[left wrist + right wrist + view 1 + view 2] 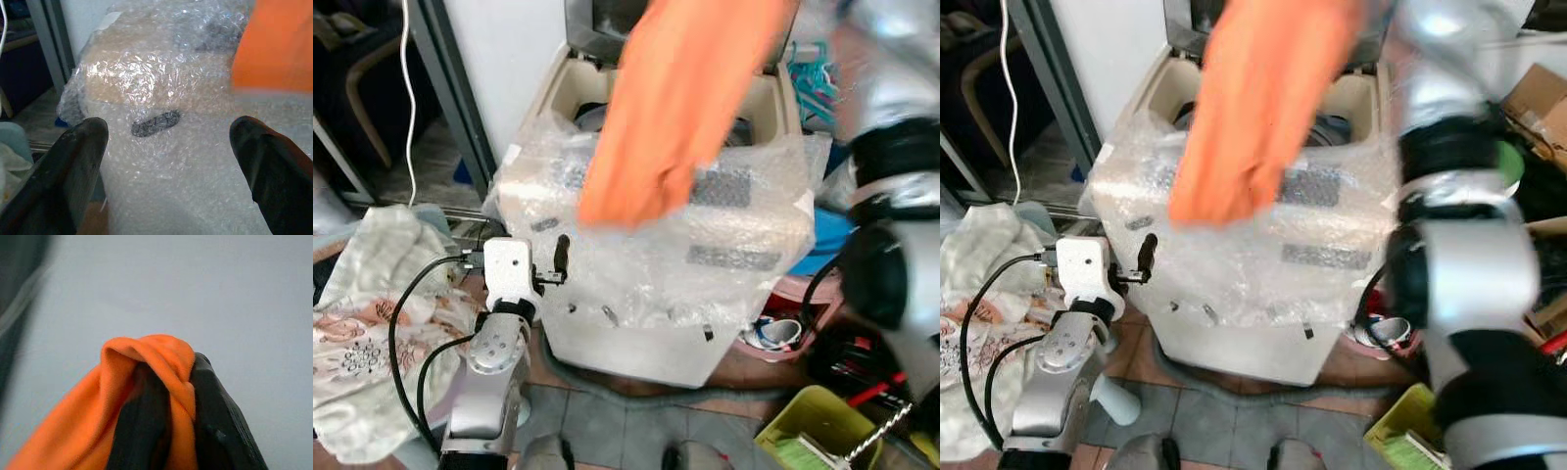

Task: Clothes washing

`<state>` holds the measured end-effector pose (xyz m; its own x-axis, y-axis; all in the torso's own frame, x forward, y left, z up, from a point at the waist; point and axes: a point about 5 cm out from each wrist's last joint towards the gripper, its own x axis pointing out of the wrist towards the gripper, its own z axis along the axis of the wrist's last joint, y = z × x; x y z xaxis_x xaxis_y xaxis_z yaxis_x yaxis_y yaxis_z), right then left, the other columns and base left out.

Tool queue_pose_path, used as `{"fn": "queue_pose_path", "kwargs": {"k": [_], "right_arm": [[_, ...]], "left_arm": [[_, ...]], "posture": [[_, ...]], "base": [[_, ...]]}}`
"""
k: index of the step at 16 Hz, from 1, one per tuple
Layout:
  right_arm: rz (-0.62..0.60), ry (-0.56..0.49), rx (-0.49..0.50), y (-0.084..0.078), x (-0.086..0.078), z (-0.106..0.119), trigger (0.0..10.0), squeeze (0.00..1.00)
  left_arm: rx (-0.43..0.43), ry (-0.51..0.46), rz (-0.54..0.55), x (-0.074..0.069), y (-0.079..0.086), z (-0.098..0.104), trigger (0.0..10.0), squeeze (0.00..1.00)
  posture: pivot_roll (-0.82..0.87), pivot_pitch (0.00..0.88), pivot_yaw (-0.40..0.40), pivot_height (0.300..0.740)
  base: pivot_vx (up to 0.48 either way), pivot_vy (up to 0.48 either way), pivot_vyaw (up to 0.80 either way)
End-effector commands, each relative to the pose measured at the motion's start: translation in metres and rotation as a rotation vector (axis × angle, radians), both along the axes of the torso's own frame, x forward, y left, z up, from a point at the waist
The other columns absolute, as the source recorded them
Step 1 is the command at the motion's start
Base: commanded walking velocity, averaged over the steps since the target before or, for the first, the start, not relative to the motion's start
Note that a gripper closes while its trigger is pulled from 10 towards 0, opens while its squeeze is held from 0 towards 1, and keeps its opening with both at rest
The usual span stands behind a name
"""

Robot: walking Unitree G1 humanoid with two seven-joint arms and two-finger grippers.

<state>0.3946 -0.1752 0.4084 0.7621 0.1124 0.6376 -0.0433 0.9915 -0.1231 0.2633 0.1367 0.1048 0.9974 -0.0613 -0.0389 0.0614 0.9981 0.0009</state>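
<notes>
A home laundry corner is shown: top-load washing machine (646, 294) wrapped in bubble wrap (744, 225), tiled floor (597, 421), patterned cloths (362, 323) heaped beside it, hangers (815, 78) & misc. clutter behind.

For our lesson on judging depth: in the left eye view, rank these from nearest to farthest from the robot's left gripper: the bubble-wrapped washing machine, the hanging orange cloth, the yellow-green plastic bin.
1. Bubble-wrapped white washing machine: right in front of the left gripper.
2. Hanging orange cloth: higher, over the machine's top.
3. Yellow-green plastic bin: far across, on the floor at the robot's right.
</notes>
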Motion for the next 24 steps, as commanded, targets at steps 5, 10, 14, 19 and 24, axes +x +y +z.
{"fn": "queue_pose_path", "kwargs": {"k": [5, 10, 14, 19, 24], "right_arm": [[0.209, 0.298, -0.197, 0.041, 0.018, -0.095, 10.0, 0.00], [0.290, 0.364, -0.188, 0.044, 0.009, -0.136, 10.0, 0.00], [0.284, 0.311, -0.185, 0.035, -0.001, -0.137, 10.0, 0.00], [0.320, 0.255, -0.202, 0.036, -0.009, -0.127, 10.0, 0.00], [0.117, 0.229, -0.109, 0.005, 0.010, -0.067, 10.0, 0.00]], "left_arm": [[0.004, 0.010, 0.009, 0.002, -0.001, 0.001, 10.0, 0.00], [-0.008, -0.020, -0.004, 0.001, -0.003, 0.005, 10.0, 0.00], [0.004, -0.013, 0.043, -0.004, 0.008, 0.003, 10.0, 0.00], [-0.018, 0.007, 0.056, -0.003, 0.009, 0.000, 10.0, 0.00], [-0.017, 0.021, 0.056, -0.002, 0.008, -0.001, 10.0, 0.00]], "posture": [[-0.03, 0.039, -0.005, 0.740], [-0.03, 0.035, -0.005, 0.740], [-0.03, 0.037, -0.004, 0.740], [-0.03, 0.038, -0.001, 0.740], [-0.03, 0.036, 0.000, 0.740]], "base": [[0.000, 0.000, 0.00], [0.069, 0.000, 0.00], [0.436, 0.000, 0.19], [0.403, 0.000, 0.69], [0.000, 0.000, 0.35]]}}
